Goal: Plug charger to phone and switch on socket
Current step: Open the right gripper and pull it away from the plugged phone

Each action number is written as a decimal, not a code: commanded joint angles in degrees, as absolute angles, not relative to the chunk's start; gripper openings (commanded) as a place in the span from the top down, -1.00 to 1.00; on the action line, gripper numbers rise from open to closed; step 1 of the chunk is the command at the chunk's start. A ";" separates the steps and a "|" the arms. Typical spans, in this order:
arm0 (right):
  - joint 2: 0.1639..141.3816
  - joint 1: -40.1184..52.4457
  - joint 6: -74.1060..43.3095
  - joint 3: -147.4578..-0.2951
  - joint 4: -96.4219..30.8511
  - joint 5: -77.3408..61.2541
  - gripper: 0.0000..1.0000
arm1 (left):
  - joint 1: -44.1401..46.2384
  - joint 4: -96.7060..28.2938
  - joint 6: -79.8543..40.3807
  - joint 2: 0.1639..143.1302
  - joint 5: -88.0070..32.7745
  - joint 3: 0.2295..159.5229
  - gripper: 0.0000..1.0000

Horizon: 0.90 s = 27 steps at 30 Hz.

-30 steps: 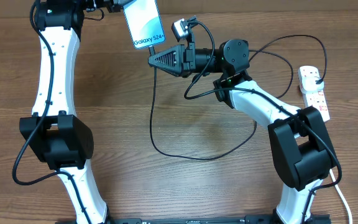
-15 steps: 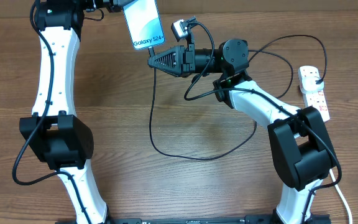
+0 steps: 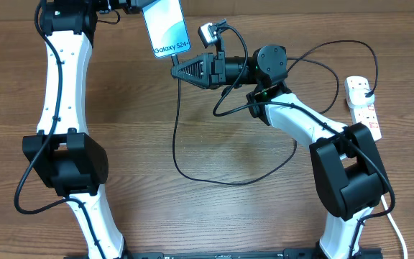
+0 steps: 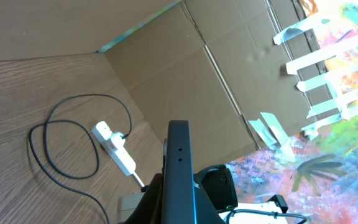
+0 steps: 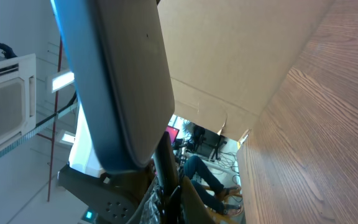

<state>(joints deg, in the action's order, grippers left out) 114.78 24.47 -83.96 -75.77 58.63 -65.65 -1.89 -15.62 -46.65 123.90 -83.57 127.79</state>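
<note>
We keep the phone (image 3: 165, 27) raised in the left gripper (image 3: 131, 7), whose jaws are clamped on its upper end. The right gripper (image 3: 177, 70) is closed on the connector end of the charger (image 3: 225, 183), just below the phone's lower edge. It has stayed still over the last second. The socket (image 3: 364, 108) lies well behind the right gripper, not yet attended to.

one phone (image 3: 165, 27), one charger (image 3: 228, 184), one socket (image 3: 364, 108)
</note>
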 commanded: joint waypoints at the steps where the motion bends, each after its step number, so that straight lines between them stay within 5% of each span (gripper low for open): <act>1: 114.89 23.38 -83.92 -76.60 58.41 -59.59 0.92 | -0.60 -16.01 -47.29 123.66 -90.50 128.35 0.91; 3: 114.89 23.38 -83.92 -76.58 58.39 -59.68 0.88 | -0.67 -16.01 -47.31 123.66 -90.48 128.35 0.92; 6: 114.89 23.38 -83.72 -76.58 58.41 -60.31 0.42 | -1.45 -16.01 -47.33 123.66 -90.19 128.35 0.92; 11: 114.89 23.38 -81.91 -76.58 58.43 -61.80 -1.00 | -3.60 -16.21 -46.26 123.66 -86.70 128.35 0.91; 20: 114.89 22.87 -80.51 -76.58 55.59 -63.20 -1.00 | -6.94 -20.08 -44.49 123.66 -86.56 128.35 0.91; 27: 114.89 19.75 -70.50 -76.58 32.67 -61.71 -1.00 | -8.12 -29.06 -38.89 123.66 -84.47 128.35 0.92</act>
<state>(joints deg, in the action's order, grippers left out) 114.80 21.63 -77.21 -75.81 37.69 -62.76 -8.14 -27.75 -42.76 123.90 -84.95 127.76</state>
